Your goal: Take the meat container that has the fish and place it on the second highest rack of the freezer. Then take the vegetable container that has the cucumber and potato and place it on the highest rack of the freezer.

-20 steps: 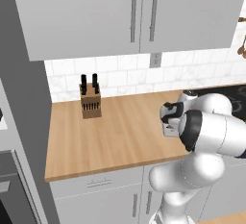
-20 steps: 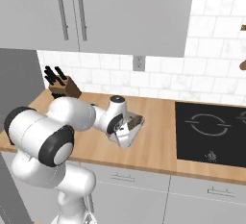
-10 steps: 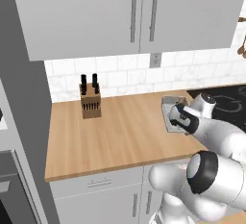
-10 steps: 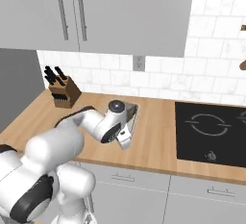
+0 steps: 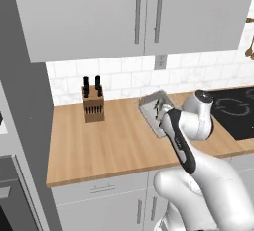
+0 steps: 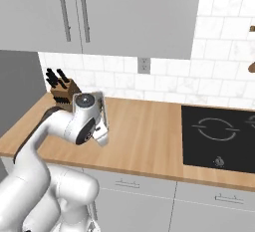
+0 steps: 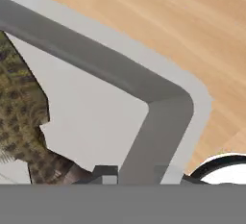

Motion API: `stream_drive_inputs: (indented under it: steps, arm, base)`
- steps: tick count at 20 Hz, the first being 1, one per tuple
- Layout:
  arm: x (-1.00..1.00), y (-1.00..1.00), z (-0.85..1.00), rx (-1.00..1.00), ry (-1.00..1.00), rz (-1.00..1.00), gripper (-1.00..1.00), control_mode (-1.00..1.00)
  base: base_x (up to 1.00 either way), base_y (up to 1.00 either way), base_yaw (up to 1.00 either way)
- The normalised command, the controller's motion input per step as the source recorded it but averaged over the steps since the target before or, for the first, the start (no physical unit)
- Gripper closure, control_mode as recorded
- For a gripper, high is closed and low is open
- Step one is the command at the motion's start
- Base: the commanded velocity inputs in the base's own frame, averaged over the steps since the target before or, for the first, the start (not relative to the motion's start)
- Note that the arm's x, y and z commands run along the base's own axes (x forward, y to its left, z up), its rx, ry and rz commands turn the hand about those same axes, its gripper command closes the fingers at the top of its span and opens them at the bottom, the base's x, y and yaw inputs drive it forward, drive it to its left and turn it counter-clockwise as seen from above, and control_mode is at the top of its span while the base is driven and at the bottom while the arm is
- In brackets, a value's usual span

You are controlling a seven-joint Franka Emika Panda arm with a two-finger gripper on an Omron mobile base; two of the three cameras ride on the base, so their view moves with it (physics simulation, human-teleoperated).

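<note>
Fish (image 7: pixel 21 122), dark olive-brown and mottled, lies inside the grey meat container (image 5: pixel 153 107), which is held tilted above the wooden worktop (image 5: pixel 109 145) toward its back edge, between the knife block (image 5: pixel 93 106) and the black cooktop (image 5: pixel 237 111). The hand (image 7: pixel 137 172) is at the container's near corner: in the hand view its two dark fingertips (image 7: pixel 105 172) stand on either side of the dark wall (image 7: pixel 144 136) of the tray, one inside, one outside, pinching it. In the right base view the white arm (image 6: pixel 50 131) reaches across the left part of the worktop, and the container shows as a thin grey slab just beside the wrist. White wall cabinets (image 5: pixel 144 12) hang above the tiled backsplash.
</note>
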Motion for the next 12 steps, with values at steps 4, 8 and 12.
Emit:
stream_drive_inputs:
  steps: [4,8,12]
  arm:
    - [-0.46,0.33,0.69,0.00,0.14,0.02,1.00,-1.00]
    - [-0.64,0.00,0.55,0.00,0.16,-0.01,1.00,-1.00]
    - [-0.53,-0.04,0.65,0.07,0.04,-0.07,1.00,-1.00]
  base:
    - [0.00,0.00,0.00]
    - [0.00,0.00,0.00]
    - [0.00,0.00,0.00]
